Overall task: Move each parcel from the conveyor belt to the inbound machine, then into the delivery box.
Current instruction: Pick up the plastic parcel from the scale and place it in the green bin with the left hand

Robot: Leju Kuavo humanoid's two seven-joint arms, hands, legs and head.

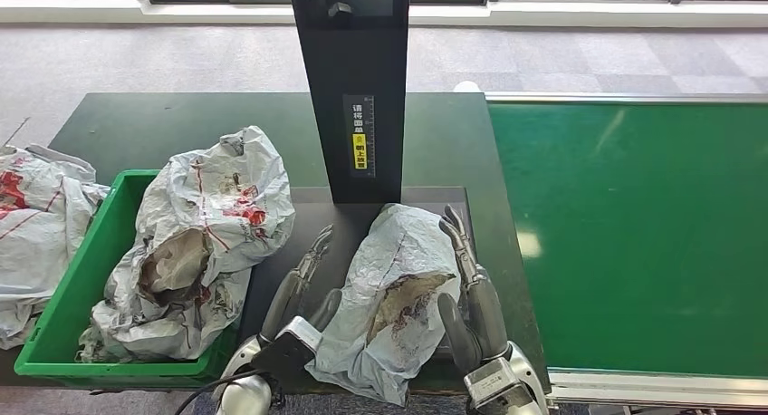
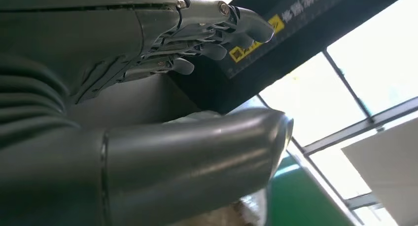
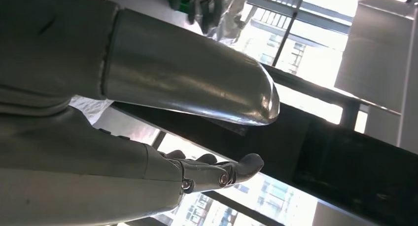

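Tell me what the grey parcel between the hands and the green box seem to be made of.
The grey parcel: probably thin plastic film, a crumpled mailer bag with wrinkles, dull sheen and a torn brownish patch. The green box: likely rigid moulded plastic, with smooth, even colour and straight walls.

column label too small to read, left bag cropped

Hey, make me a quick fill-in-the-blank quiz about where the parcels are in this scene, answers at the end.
1. The grey parcel between the left robot hand and the right robot hand lies on the ____ platform of the inbound machine.
2. The other crumpled parcel rests in a ____ bin.
3. The conveyor belt, on the robot's ____ side, carries no parcel.

Missing words: black; green; right
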